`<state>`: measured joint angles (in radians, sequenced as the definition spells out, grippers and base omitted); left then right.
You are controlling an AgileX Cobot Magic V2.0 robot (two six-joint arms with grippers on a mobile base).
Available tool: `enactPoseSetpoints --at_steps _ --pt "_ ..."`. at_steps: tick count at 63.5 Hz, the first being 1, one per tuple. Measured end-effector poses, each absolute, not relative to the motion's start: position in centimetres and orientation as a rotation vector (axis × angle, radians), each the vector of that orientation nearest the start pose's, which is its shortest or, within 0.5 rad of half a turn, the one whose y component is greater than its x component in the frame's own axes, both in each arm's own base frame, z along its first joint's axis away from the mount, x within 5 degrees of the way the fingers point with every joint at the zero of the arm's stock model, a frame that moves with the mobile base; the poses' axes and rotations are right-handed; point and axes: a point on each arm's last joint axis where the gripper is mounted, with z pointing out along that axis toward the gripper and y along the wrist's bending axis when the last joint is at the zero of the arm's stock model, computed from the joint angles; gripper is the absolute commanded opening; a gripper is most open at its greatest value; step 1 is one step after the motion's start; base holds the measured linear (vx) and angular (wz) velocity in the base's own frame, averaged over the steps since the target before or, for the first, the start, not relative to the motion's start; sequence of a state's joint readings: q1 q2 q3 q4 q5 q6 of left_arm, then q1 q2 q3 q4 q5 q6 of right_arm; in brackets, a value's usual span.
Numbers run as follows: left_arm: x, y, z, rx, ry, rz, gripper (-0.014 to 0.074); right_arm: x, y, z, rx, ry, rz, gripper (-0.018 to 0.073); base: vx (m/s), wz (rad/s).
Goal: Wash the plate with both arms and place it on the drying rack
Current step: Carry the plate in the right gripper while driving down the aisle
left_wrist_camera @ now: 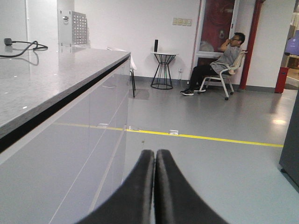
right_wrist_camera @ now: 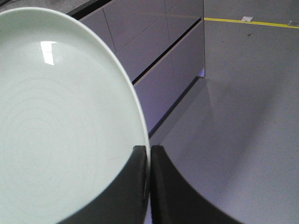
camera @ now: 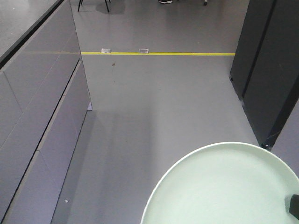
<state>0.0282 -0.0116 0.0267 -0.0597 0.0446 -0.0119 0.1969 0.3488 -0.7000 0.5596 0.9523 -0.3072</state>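
Right gripper (right_wrist_camera: 148, 151) clamped on the plate (right_wrist_camera: 60, 116) rim, one finger each side. Plate juts out ahead of it, tipped up steeply over bare floor (camera: 154, 116); I'd guess edge-held so the other arm can reach the face. Left gripper (left_wrist_camera: 155, 156) fingers together, empty, counter (left_wrist_camera: 46, 88) to its left. Rack not in view. No readable labels or writing, just a yellow line (camera: 159, 53) ahead

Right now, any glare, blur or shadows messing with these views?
Right wrist view: one small bright glare patch on the plate, otherwise sharp. Left wrist view: glossy counter mirrors a cable; light spot on floor far right. Front view: plate evenly lit, no hotspot, soft shadow on floor.
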Motion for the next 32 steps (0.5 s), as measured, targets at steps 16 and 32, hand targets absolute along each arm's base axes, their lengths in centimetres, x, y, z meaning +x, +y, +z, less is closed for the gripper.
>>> enactPoseSetpoints --at_steps 16,32 --pt "5.66 0.14 20.08 -0.075 1.541 -0.036 -0.0006 3.14 4.64 34.76 -0.443 1.960 0.600 -0.0001 0.26 -0.06" --pt "5.66 0.14 20.08 -0.075 1.541 -0.036 -0.0006 3.14 4.64 34.76 -0.443 1.960 0.600 -0.0001 0.24 -0.08"
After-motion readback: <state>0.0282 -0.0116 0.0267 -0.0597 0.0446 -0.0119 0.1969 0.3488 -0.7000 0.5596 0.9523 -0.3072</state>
